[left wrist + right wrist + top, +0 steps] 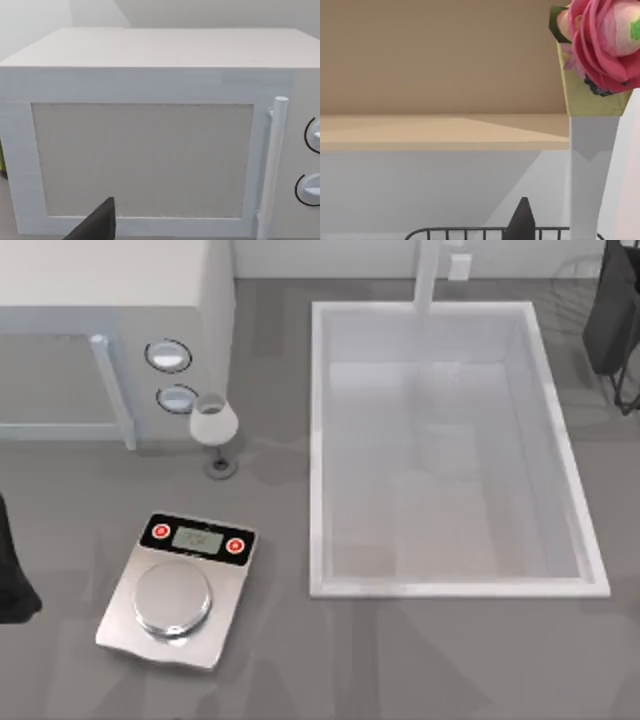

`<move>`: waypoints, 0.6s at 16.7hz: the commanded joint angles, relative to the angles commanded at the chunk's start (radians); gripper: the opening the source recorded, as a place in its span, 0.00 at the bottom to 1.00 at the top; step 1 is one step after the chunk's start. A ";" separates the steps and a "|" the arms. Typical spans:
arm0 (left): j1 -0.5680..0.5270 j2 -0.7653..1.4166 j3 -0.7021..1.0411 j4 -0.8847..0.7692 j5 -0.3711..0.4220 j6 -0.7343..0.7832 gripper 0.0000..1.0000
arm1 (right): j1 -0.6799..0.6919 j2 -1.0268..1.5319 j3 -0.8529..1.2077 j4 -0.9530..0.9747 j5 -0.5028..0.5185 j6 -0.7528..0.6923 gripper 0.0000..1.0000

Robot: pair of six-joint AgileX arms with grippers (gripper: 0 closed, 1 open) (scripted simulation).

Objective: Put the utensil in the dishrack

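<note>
The utensil is out of view. The dishrack (572, 288) is a set of thin grey wires at the top view's back right corner, partly under my right arm (614, 310). In the right wrist view its dark wire rim (460, 231) runs along the lower edge, with a dark part of my right gripper (521, 222) just above it. My left arm (12, 580) sits at the table's left edge. In the left wrist view, a dark tip of my left gripper (97, 226) faces the microwave door.
A white microwave (110, 330) fills the back left, with a white wine glass (214, 425) in front of it. A steel kitchen scale (178, 590) lies at front left. The big white sink (565, 470) takes the middle right. A vase of pink flowers (600, 45) stands behind the rack.
</note>
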 joint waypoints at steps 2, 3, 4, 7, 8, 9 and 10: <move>0.000 0.000 0.000 0.000 0.000 0.000 1.00 | 0.028 0.091 -0.009 0.095 0.034 0.000 0.00; 0.000 0.000 0.000 0.000 0.000 0.000 1.00 | 0.046 0.148 -0.017 0.158 0.054 0.000 0.00; 0.000 0.000 0.000 0.000 0.000 0.000 1.00 | 0.067 0.209 -0.027 0.231 0.077 -0.001 0.00; 0.000 0.000 0.000 0.000 0.000 0.000 1.00 | 0.138 0.405 -0.068 0.484 0.151 -0.004 0.00; 0.000 0.000 0.000 0.000 0.000 0.000 1.00 | 0.163 0.467 -0.083 0.568 0.176 -0.005 0.00; 0.000 0.000 0.000 0.000 0.000 0.000 1.00 | 0.189 0.525 -0.099 0.646 0.201 -0.006 0.00; 0.000 0.000 0.000 0.000 0.000 0.000 1.00 | 0.213 0.577 -0.114 0.714 0.225 -0.006 0.00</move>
